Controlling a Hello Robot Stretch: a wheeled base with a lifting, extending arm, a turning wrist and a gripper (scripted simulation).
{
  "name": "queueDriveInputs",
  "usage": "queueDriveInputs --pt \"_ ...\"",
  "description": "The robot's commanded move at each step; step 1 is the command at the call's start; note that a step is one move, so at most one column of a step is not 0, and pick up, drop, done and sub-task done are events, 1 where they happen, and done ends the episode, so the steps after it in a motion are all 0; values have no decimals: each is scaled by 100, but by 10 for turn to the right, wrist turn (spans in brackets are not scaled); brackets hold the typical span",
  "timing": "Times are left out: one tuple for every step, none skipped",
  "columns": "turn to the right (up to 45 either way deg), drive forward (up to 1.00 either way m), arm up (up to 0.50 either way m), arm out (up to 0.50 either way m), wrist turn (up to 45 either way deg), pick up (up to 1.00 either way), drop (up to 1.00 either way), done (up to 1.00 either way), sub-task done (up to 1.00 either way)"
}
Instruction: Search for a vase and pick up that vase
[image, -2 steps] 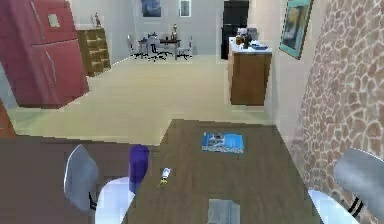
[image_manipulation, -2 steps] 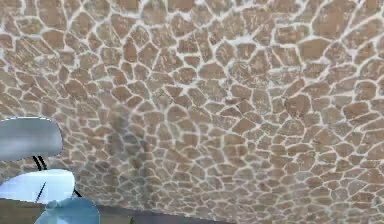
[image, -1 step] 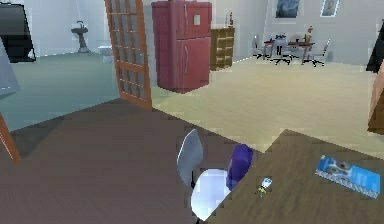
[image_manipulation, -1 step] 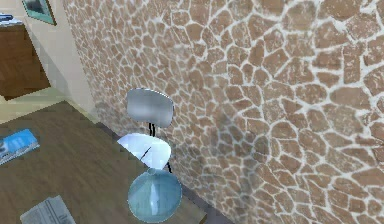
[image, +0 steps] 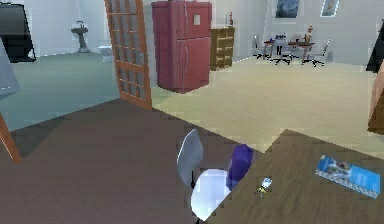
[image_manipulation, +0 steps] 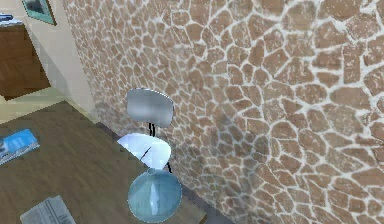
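Dark purple upright thing beyond the left edge of the wooden table (image: 300, 195) in the forward view, just beside the grey-white chair (image: 196, 168). The shape looks more like a cushion, but the detail is too small to confirm. The arm side view has a round bluish glass vessel (image_manipulation: 155, 196) at a table edge, in front of a white-seated chair (image_manipulation: 148, 125) by the stone wall (image_manipulation: 270, 100). It is a different item, and the candidate vase.

Finger state: cannot tell from these pictures.

Also on the table:
- blue magazine (image: 348, 175), lying flat
- small object (image: 265, 186) near the dark purple thing
- newspaper (image_manipulation: 45, 212)

The grey-white chair is drawn up for seating, so it likely crowds the approach from that side. The glass vessel sits near the edge: easy reach, but a nudge could knock it off. Search looks nearly done. Next is lining up base and arm. Red fridge (image: 182, 45) is irrelevant.
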Motion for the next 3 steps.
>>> queueDriveInputs --pt "0 0 38 0 0 0 0 0 0" --pt "0 0 0 6 0 0 0 0 0" --pt "0 0 0 0 450 0 0 0 0"
